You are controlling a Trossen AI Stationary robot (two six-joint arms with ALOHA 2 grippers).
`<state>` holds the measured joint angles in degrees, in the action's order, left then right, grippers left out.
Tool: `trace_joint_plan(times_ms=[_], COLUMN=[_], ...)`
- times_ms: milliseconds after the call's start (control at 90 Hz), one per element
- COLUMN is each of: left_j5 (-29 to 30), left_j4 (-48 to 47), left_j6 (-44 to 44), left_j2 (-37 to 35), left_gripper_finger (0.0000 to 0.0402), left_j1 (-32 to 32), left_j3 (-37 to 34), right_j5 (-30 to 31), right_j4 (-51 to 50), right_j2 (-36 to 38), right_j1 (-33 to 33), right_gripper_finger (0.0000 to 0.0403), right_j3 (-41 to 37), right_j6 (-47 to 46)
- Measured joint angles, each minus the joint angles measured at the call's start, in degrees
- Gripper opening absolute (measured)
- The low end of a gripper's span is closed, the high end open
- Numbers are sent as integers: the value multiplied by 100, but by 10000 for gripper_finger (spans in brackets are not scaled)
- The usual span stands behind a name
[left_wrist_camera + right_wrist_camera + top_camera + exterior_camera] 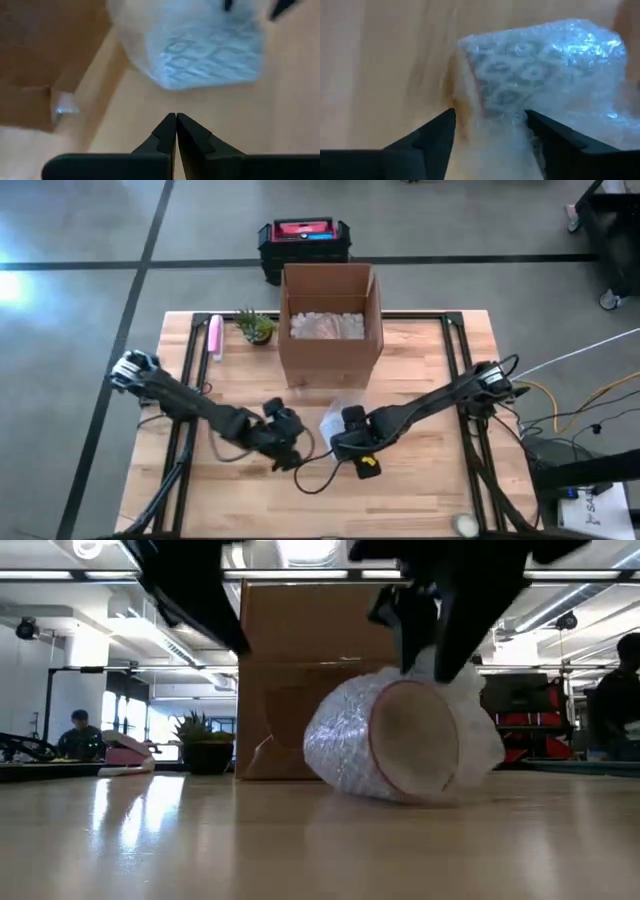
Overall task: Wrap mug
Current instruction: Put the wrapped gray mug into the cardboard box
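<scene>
At frame centre the bubble-wrapped mug (400,740) lies on the desk (200,840), right claw (490,125) spread over it, left claw (176,125) pressed together nearby.

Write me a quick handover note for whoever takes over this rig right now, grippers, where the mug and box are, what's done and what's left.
Left gripper: shut, empty, just short of the mug.
Right gripper: open, fingers either side of the mug's wrapped end.
Mug: on its side on the table, in front of the cardboard box, bubble wrap around its body, mouth uncovered.
Done: wrap is around the mug.
Left: probably tuck the loose wrap ends; the mug is not in the box.
</scene>
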<state>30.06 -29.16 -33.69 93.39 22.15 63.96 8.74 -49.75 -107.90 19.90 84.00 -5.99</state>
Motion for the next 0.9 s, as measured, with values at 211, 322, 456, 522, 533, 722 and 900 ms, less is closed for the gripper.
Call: trace_joint_plan(times_ms=[211,322,456,522,533,722,900], left_j5=[-338,-525,-1034,-1506,-1563,-2137,-2981], left_j4=[1185,1482,1747,1856,1868,1925,1867], left_j6=[749,1098,1645,1797,1805,1780,1508], left_j2=[1039,1399,1638,1684,1691,1709,1617], left_gripper_finger=[0,0,0,0,0,1,0], left_j1=[-806,-1132,-1379,-1462,-1473,-1537,-1522], left_j3=[0,-4,-4,-4,-4,-69,-61], right_j5=[1246,1785,2472,2569,2580,2820,2729], right_j4=[1357,1765,2117,2310,2353,2833,2755], right_j2=[18,19,-19,-18,-16,12,178], right_j1=[123,212,258,266,270,276,361], right_gripper_finger=[221,205,178,160,157,94,29], right_j3=[-854,-1161,-1453,-1556,-1578,-1910,-1857], right_j6=[-238,-592,-744,-764,-773,-790,-534])
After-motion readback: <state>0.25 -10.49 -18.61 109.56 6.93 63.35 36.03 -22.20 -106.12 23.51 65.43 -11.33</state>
